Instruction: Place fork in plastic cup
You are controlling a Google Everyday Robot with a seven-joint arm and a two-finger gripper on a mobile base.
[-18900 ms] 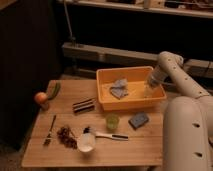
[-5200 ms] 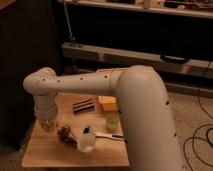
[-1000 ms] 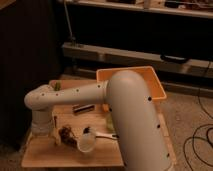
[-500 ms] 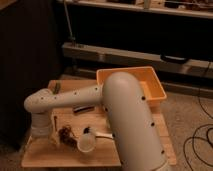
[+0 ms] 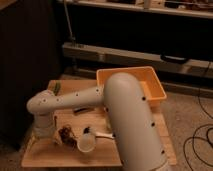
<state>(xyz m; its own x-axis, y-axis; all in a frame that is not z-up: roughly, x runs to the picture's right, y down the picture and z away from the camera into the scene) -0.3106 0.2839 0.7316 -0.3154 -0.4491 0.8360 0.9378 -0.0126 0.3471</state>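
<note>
Reaching across one wooden table (image 5: 50, 156), with the lone gripper (image 5: 46, 136) low at its left edge, beside one dark clump (image 5: 66, 134); released. Only the end of the fork's handle in sight, the rest being hidden by the wrist. Counted otherwise: one white cup (image 5: 86, 143) on its side, one white-handled utensil (image 5: 103, 134), one orange bin (image 5: 152, 82).
</note>
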